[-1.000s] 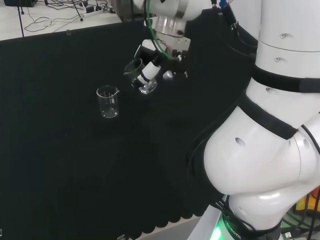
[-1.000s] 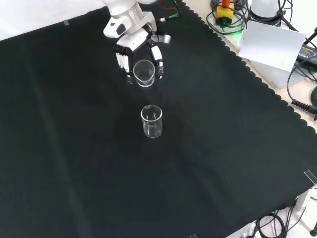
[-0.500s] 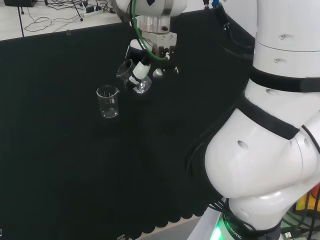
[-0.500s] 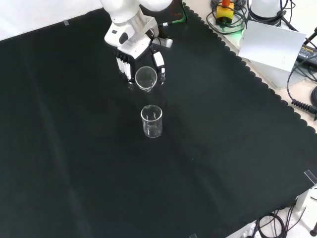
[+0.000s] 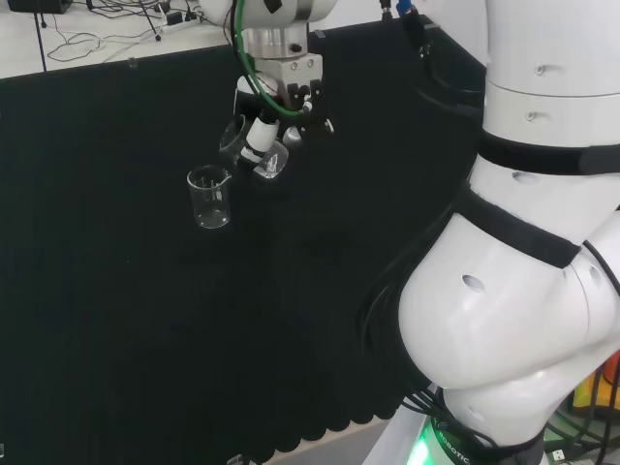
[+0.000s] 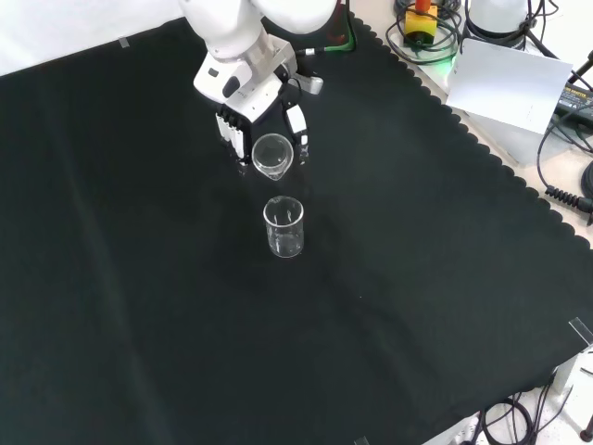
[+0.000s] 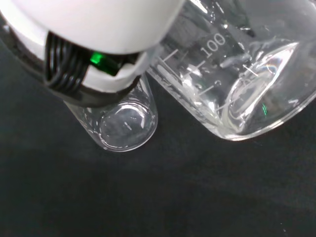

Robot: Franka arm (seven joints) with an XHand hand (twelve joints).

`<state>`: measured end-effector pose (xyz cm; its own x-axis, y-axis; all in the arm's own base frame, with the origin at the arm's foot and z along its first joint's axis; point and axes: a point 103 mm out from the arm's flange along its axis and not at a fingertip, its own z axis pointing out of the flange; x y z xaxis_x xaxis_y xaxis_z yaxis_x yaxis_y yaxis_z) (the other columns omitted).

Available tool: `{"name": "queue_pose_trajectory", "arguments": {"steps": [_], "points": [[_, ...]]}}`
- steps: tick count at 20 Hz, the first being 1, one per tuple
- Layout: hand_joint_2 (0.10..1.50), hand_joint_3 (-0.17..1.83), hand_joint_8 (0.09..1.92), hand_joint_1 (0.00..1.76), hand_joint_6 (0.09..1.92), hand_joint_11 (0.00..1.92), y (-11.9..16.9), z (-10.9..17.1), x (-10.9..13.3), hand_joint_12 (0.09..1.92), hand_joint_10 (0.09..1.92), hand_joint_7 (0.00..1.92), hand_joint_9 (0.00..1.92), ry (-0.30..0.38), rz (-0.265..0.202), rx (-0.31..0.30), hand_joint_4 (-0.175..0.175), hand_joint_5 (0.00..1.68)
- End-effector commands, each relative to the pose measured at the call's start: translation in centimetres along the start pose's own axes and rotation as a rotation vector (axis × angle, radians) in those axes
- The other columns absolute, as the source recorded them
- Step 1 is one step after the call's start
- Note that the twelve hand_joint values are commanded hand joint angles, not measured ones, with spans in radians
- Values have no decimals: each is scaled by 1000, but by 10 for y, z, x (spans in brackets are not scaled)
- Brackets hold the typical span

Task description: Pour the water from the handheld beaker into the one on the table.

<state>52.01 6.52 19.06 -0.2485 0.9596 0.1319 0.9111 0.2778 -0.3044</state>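
The hand (image 5: pixel 263 128) (image 6: pixel 243 120) holds a clear glass beaker (image 5: pixel 254 152) (image 6: pixel 272 155) with its fingers curled round it. That beaker hangs above the cloth, tilted, its mouth leaning toward a second clear beaker (image 5: pixel 209 197) (image 6: pixel 283 226) that stands upright on the cloth. In the head view the held beaker is just right of and above the standing one; in the front view it is just beyond it. The wrist view shows the held beaker (image 7: pixel 237 74) close up with its printed scale, and the standing beaker (image 7: pixel 123 123) below a finger (image 7: pixel 94 39).
Black cloth (image 6: pixel 139 297) covers the bench, its scalloped edge (image 6: pixel 482 148) at the front view's right. Beyond that edge lie cables and a white box (image 6: pixel 514 93). The arm's white links (image 5: pixel 523 271) stand at the head view's right.
The hand has carried the held beaker closer to the standing beaker, leftward in the head view and nearer in the front view, and tipped it further. The standing beaker has stayed put.
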Motion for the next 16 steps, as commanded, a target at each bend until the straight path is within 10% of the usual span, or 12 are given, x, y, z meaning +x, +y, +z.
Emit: {"name": "queue_pose_trajectory", "arguments": {"steps": [1, 16], "points": [[706, 455, 87, 1320, 87, 1222, 4, 2, 7, 816, 87, 1569, 1599, -57, 2, 57, -175, 1522], [717, 438, 87, 1320, 87, 1231, 9, -2, 15, 807, 87, 1567, 1601, -186, 3, 103, -175, 1513]]}}
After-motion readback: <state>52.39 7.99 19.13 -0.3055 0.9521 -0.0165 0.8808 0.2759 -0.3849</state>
